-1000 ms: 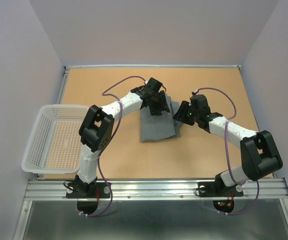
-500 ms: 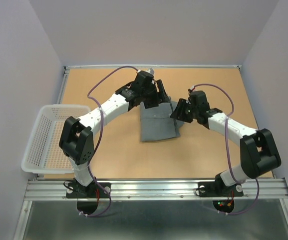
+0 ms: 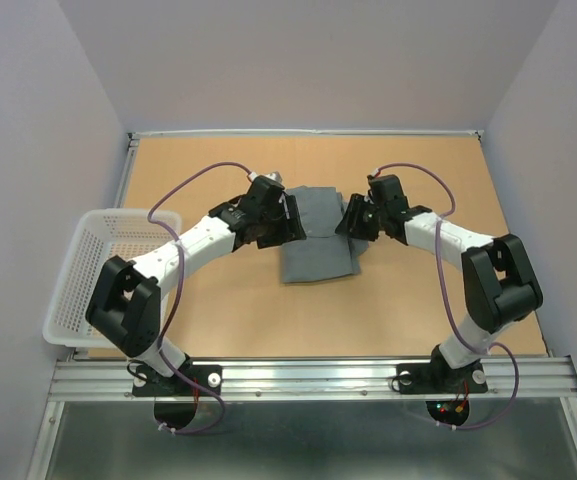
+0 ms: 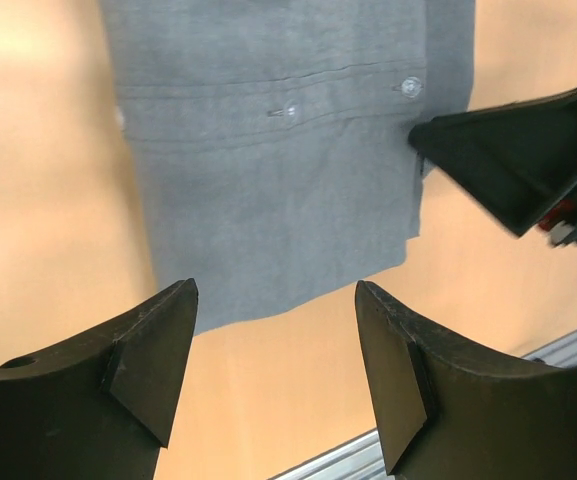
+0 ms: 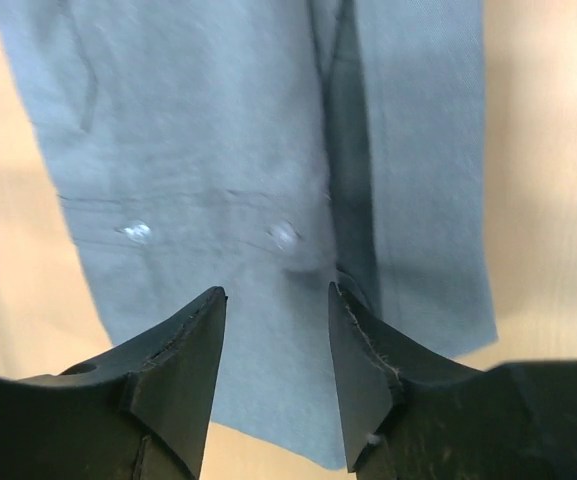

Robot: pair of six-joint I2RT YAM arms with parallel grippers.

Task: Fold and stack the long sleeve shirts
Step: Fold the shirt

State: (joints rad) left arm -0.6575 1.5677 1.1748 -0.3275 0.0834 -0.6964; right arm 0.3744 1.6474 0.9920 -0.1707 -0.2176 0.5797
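Basket left of shirt; left gripper, right gripper at its edges, unclenched, empty.

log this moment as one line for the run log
shirt: folded, flat on table | left gripper: open, empty, beside shirt | right gripper: open, empty, above shirt's right edge

Tan wooden tabletop enclosed by plain pale lilac walls; metal rail along its near edge
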